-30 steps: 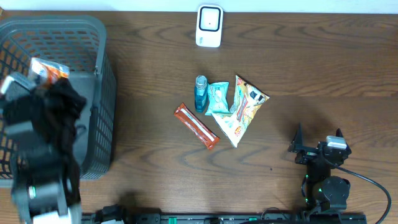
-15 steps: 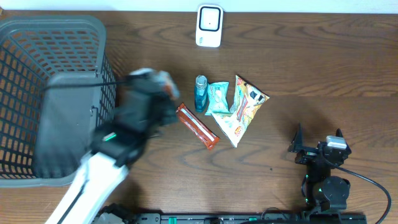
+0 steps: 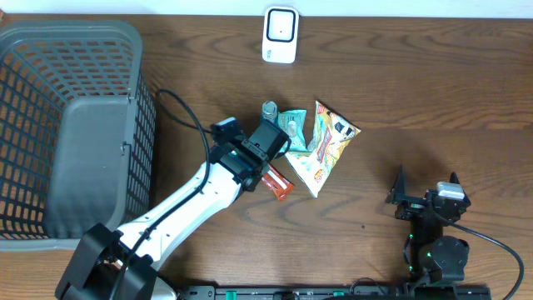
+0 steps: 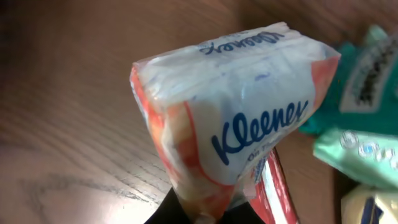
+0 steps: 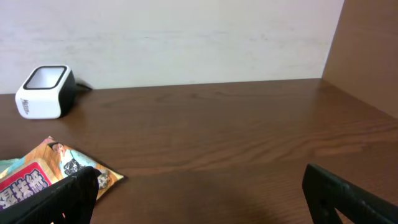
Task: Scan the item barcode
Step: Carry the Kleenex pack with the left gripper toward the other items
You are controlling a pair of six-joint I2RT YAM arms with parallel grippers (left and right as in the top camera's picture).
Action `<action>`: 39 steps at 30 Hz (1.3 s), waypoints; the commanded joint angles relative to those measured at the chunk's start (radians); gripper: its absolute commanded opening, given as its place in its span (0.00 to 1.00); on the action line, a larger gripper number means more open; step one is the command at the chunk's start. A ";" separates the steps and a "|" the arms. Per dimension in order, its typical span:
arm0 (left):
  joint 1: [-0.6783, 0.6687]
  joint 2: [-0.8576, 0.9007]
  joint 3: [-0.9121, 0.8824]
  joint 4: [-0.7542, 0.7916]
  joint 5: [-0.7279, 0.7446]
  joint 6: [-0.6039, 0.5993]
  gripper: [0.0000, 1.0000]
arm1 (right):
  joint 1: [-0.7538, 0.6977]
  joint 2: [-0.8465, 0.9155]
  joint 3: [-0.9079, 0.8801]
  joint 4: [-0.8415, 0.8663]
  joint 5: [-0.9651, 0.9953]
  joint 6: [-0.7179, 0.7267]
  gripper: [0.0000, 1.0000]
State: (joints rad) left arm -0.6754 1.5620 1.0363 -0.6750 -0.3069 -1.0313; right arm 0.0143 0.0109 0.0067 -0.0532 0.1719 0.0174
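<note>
A Kleenex tissue pack point(image 4: 236, 118), white with orange edges, fills the left wrist view, and my left gripper point(image 4: 205, 214) is shut on its lower end. In the overhead view the left gripper point(image 3: 271, 140) hangs over the pile of items at the table's middle, and the arm hides the pack there. The white barcode scanner point(image 3: 281, 35) stands at the far edge; the right wrist view shows the scanner point(image 5: 45, 92) at the left. My right gripper point(image 3: 425, 187) rests open near the front right, with nothing between its fingers point(image 5: 348, 193).
A grey basket point(image 3: 67, 125) takes up the left side. In the pile lie a red bar point(image 3: 281, 185), a teal bottle point(image 3: 269, 109), a teal packet point(image 3: 294, 125) and a snack bag point(image 3: 326, 146). Bare wood surrounds the right gripper.
My left arm has swung from over the basket rightward to the pile in the middle, carrying the tissue pack. The right arm has not moved.
</note>
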 commanded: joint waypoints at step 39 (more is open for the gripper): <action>-0.005 0.078 -0.084 0.107 0.229 -0.492 0.53 | -0.007 -0.005 -0.001 -0.003 0.001 -0.008 0.99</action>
State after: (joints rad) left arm -0.6773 1.6310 0.9543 -0.5674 -0.0788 -1.5192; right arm 0.0143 0.0109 0.0067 -0.0532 0.1719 0.0174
